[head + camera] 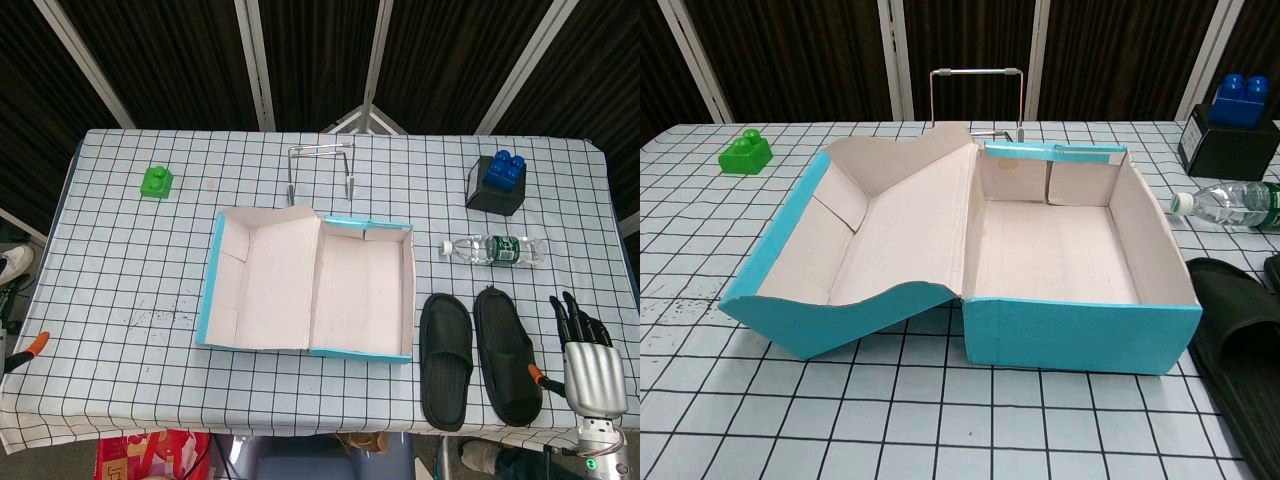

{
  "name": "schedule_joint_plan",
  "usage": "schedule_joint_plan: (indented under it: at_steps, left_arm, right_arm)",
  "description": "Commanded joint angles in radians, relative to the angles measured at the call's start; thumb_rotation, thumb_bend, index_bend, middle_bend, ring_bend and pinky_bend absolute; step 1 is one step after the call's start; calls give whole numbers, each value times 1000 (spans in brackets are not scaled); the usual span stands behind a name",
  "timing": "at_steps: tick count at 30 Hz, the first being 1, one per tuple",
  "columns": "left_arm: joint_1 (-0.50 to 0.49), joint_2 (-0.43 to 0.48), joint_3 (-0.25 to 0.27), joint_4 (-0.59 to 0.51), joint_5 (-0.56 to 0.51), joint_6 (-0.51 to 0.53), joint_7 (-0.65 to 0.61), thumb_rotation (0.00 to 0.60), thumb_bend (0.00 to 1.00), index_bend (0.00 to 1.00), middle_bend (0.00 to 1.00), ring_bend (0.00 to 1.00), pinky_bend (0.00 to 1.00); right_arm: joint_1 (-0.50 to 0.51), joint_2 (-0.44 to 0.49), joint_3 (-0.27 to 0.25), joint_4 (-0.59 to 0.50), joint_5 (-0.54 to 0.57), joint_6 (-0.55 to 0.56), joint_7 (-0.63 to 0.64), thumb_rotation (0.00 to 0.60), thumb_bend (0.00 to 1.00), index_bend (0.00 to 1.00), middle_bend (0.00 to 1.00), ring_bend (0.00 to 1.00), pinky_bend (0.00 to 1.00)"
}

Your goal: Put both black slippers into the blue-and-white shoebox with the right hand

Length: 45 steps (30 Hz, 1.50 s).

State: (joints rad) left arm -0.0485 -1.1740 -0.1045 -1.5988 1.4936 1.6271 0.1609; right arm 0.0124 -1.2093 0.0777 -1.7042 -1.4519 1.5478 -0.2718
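1. Right robot hand (590, 352) empty, fingers apart, just right of both black slippers (480, 357).
2. Slippers lie beside open shoebox (405, 290), worktop front.
3. Risk: weak grasp on floppy strap, slipper snags box wall.

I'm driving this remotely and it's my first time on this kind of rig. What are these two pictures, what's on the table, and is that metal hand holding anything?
You are steering a two-armed robot with fingered hands. The head view looks straight down on the checked table; the chest view looks across it from lower down.

The right hand hangs over the table's near right edge, fingers spread, holding nothing. The left hand just shows at the head view's left edge.

In the middle sits the open shoebox, empty, its lid folded out to the left. Right of it both black slippers lie side by side. Behind them is a water bottle on its side, then a blue block on a black holder. A green block sits far left.
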Motion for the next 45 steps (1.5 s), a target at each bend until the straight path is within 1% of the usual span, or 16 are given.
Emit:
schedule_joint_plan:
  at_steps: [1,6,11,15,17,20,22,24,25,28,30,33,35,39,42,45]
  left_arm:
    - [-1,0,4,-1,1,-6,2,600,253,181,0,0,117]
    - [3,12,12,-22,3,-8,18,600,253,180,0,0,116]
    - [14,18,1,-27,2,21,6,600,253,179,0,0,117]
    - [15,20,-2,-27,-22,7,1,600,253,178,0,0,116]
    - [16,25,-1,-37,-23,4,2,600,253,178,0,0,116]
    - [18,27,3,-43,-10,11,-2,600,253,178,0,0,117]
    - [17,30,5,-42,-11,6,0,600,253,178,0,0,117]
    - [15,31,5,-42,-22,-6,3,600,253,178,0,0,117]
    - [14,31,4,-43,-27,-10,2,600,253,178,0,0,117]
    - [12,31,1,-45,-33,-16,-4,600,253,178,0,0,117]
    - [12,30,1,-45,-31,-15,-5,600,253,179,0,0,117]
    - [14,30,1,-46,-26,-9,-7,600,253,182,0,0,117]
    - [15,29,-1,-45,-28,-4,-7,600,253,183,0,0,117]
    - [14,28,-2,-42,-34,-9,-4,600,253,186,0,0,117]
    - [10,24,-4,-38,-38,-17,-3,600,253,186,0,0,117]
    - [5,20,-6,-32,-44,-27,-2,600,253,186,0,0,117]
  right_arm:
    - [-2,1,-2,-1,2,0,-6,600,70,37,36,160,188]
    - [-3,7,-9,-9,1,-5,-16,600,70,37,36,159,188]
    - [7,25,-8,-36,-4,-21,-19,600,70,37,36,159,188]
    - [46,85,18,-127,61,-102,-26,600,70,37,31,156,188]
    - [81,134,31,-195,105,-174,-43,600,70,37,31,156,191]
    - [139,200,53,-280,173,-273,-90,600,70,37,32,194,241]
    - [181,237,71,-328,223,-329,-133,600,70,37,32,291,349]
    - [236,271,97,-373,290,-383,-200,600,70,39,63,492,536]
    - [257,278,108,-385,314,-400,-220,600,70,47,106,601,631]
    - [339,292,143,-417,424,-471,-275,600,70,76,249,836,842]
    - [389,290,155,-414,492,-506,-313,600,70,79,291,929,931]
    - [466,280,149,-414,610,-546,-400,600,70,88,330,980,994]
    - [510,247,147,-407,665,-538,-440,600,70,97,342,991,999]
    - [555,183,131,-391,720,-499,-484,600,70,128,363,995,1000]
    - [573,146,121,-378,748,-477,-487,600,70,132,374,998,1000]
    - [592,129,97,-356,769,-474,-508,600,70,132,418,1000,1000]
